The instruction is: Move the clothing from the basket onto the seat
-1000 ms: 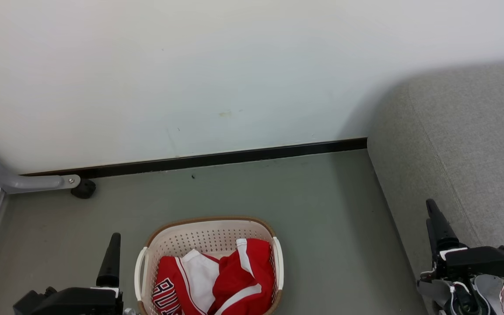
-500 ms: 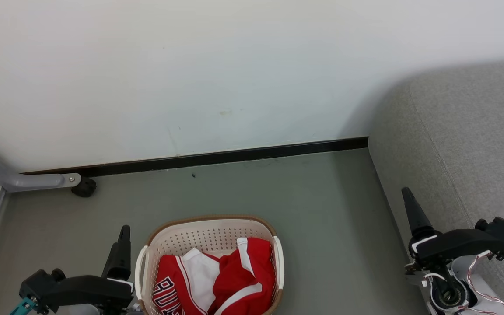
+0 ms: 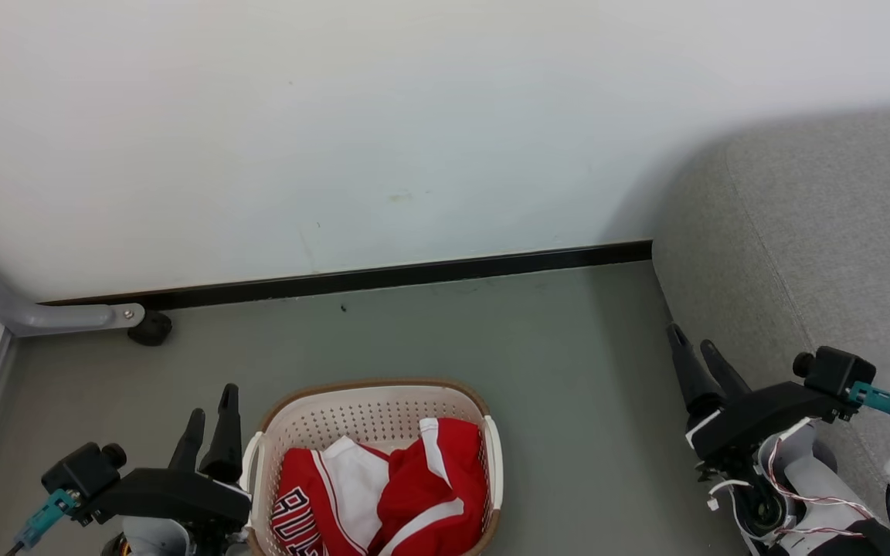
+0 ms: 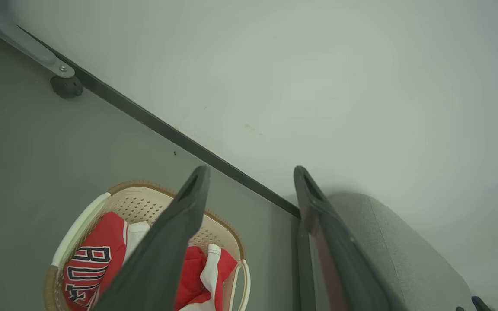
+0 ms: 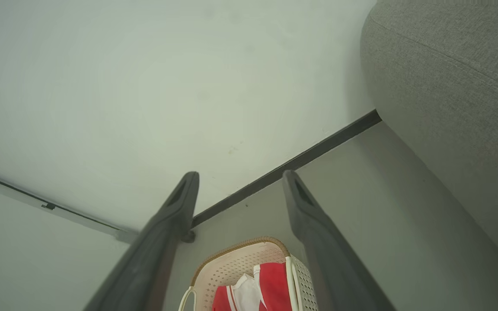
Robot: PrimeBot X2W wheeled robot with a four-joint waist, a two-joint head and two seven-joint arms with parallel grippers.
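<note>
My left gripper (image 3: 212, 401) and right gripper (image 3: 690, 337) are rolling inward, both wide, empty; I'm risking hooking the basket (image 3: 371, 384), missing the clothing (image 3: 422, 483).

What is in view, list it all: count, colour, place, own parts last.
clothing: one heap, red and white, in the basket.
basket: one, cream with brown rim, on the floor, bottom centre.
seat: one, grey, right side, by the wall.
skirting strip: one, black, along the wall's foot.
frame leg: one, grey with black foot, far left on the floor.
left gripper: one, dark, open, left of the basket.
right gripper: one, dark, open, near the seat's edge.
</note>
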